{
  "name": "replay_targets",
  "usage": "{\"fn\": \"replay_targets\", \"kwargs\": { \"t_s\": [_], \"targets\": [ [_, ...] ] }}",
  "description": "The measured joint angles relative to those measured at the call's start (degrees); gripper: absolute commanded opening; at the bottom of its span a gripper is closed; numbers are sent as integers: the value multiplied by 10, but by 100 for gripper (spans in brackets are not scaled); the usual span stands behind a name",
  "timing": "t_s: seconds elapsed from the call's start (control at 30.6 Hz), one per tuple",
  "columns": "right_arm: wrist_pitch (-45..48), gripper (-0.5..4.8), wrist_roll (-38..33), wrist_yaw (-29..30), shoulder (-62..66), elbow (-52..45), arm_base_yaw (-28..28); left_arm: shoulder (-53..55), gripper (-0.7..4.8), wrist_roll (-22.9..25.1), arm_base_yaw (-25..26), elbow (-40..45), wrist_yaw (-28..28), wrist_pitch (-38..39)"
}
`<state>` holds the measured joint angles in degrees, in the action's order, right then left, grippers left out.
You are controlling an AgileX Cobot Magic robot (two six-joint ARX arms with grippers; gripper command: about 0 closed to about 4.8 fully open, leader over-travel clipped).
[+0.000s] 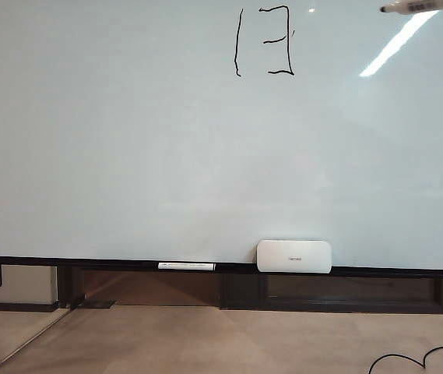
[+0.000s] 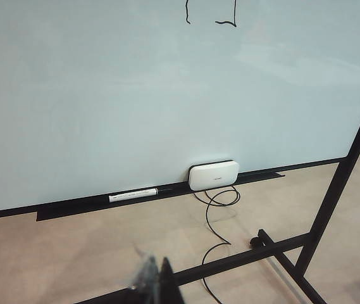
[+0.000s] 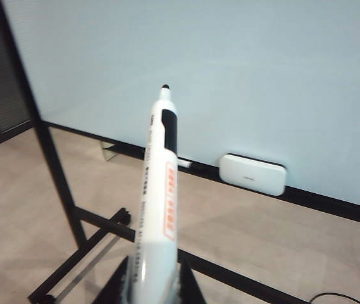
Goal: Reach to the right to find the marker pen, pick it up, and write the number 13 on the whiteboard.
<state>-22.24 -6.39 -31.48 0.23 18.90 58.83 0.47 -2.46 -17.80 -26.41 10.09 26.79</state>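
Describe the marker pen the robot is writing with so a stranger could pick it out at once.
Start at the large glossy white whiteboard and find the black hand-drawn number 13 near its top. Right of it, at the upper right corner, the right gripper holds the slim grey-white marker pen with dark lettering. The other thin white pen lies on the bottom ledge.

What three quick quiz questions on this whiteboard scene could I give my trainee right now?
1. True or false: the number 13 is already drawn on the whiteboard.
2. What does the right gripper hold?
A. the white box
B. the marker pen
C. nothing
3. Which two things rest on the ledge under the board?

Key:
1. True; both digits show near the board's top.
2. B; the marker pen sticks out from the gripper, tip off the board. The left gripper hangs low, holding nothing visible.
3. The spare white pen and the white box.
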Motion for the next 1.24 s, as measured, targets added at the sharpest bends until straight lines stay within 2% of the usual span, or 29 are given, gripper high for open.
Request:
{"fn": "replay_targets", "kwargs": {
  "t_s": [1.24],
  "targets": [
    [-1, -1, 0, -6, 0, 0, 0, 0, -6, 0, 0, 0, 0, 0]
  ]
}}
